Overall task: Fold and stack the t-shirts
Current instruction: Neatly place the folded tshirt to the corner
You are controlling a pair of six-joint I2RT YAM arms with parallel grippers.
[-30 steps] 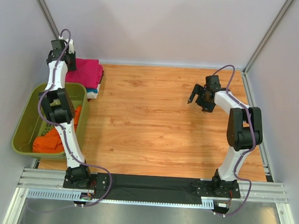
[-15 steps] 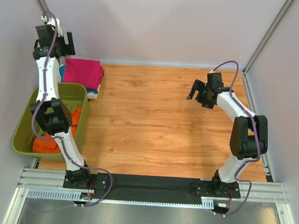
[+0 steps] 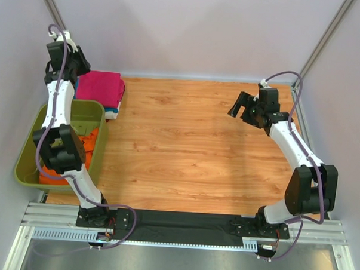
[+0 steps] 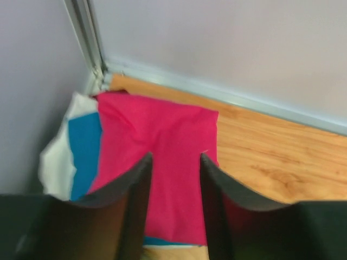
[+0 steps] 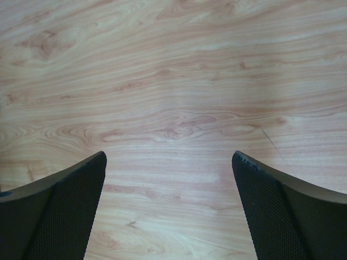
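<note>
Left gripper (image 4: pixel 175 157): fingers apart with a narrow gap, nothing between them, held in the air above the far left corner of the table. Directly beneath it is a folded magenta-pink t-shirt (image 4: pixel 162 130), the top of a stack. Under this lies a teal-blue t-shirt (image 4: pixel 84 146), showing as a strip along the left side, and at the bottom a white t-shirt (image 4: pixel 54 162), of which only the edge shows. Right gripper (image 5: pixel 168 157): jaws spread wide, holding nothing, over bare wood on the far right, well apart from every shirt. Olive-green plastic basket (image 3: pixel 27 149): stands at the table's left edge, just near of the stack, and holds crumpled orange t-shirts (image 3: pixel 56 174). The left arm (image 3: pixel 57 106) crosses over it and hides part of the contents, so their number cannot be told. Surface: wooden table (image 3: pixel 179 147) with light grain. A black cloth strip (image 3: pixel 182 222) and an aluminium rail (image 3: pixel 319 228) lie at the near edge by the arm bases. Surround: pale grey walls (image 3: pixel 190 34), a metal corner post (image 4: pixel 87 32), and a light trim (image 4: pixel 260 105) along the back wall's foot. The left wrist view is blurred.
</note>
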